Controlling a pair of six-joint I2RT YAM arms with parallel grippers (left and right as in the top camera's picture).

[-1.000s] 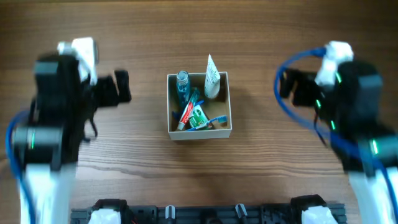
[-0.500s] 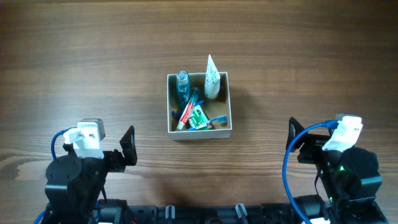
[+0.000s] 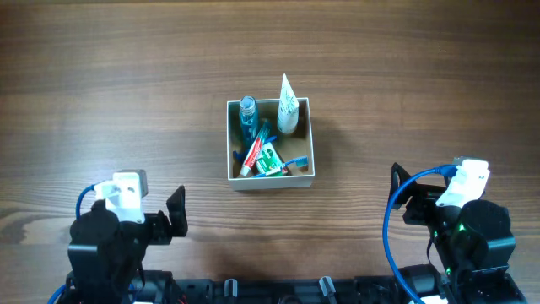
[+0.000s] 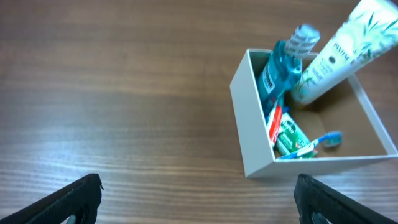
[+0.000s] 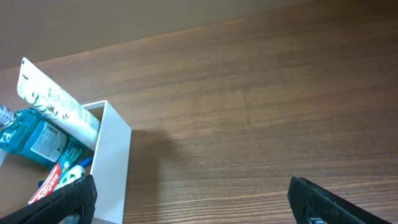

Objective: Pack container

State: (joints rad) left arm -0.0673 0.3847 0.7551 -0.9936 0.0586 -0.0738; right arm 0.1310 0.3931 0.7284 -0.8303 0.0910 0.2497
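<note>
The container (image 3: 272, 180), a white-walled box with a tan inside, stands mid-table. In it are a blue mouthwash bottle (image 3: 247, 118), a white tube (image 3: 288, 108) leaning on the far rim, a red-and-green toothpaste (image 3: 261, 157) and a blue toothbrush (image 3: 293, 162). My left gripper (image 3: 169, 218) is held well above the table at the near left, open and empty. My right gripper (image 3: 403, 198) is at the near right, also open and empty. In the left wrist view the container (image 4: 252, 130) is ahead to the right of the gripper (image 4: 199, 190). In the right wrist view the container (image 5: 112, 162) is at the left, by the gripper (image 5: 193, 190).
Bare wooden tabletop (image 3: 126, 76) surrounds the box on all sides. A black rail (image 3: 278, 291) runs along the near edge between the two arm bases.
Both arms have drawn back from beside the container to the near edge of the table. The jaws stayed open. The things in the box have not moved.
</note>
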